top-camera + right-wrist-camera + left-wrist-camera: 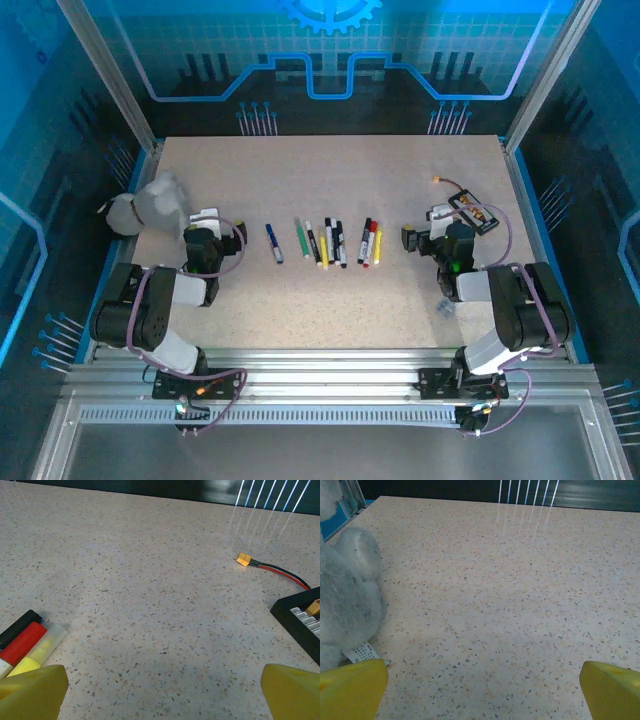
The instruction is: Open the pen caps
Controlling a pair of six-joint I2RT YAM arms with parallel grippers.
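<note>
As seen from above, pens (328,243): lying in a loose row across mid-table, between the two arms, roughly parallel.
Row order, left to right: blue pen (273,243) alone; green pen (302,238) next; a tight cluster of black, white and yellow barrels; then a trio of black, red and yellow nearest the right arm.
Pen caps (24,639): in the right wrist view, black, red and translucent caps seated on the trio's far ends, side by side and touching; elsewhere too small to judge.
Left gripper (482,690): spread wide, yellow fingertips (352,687) at the two lower corners of its wrist view, speckled tabletop between them, nothing pinched.
Right gripper (162,692): spread wide too, nothing pinched; the trio near its left-hand finger.
Plush toy (345,605): grey-white, at the table's left edge, just beside the left gripper; paper tag (362,654) sticking out beneath it.
Black slab (300,620): flat on the table, right of the right gripper.
Cable (280,572): red and black, running from the slab to an orange connector (243,559) on the table.
Table (400,170): speckled beige.
</note>
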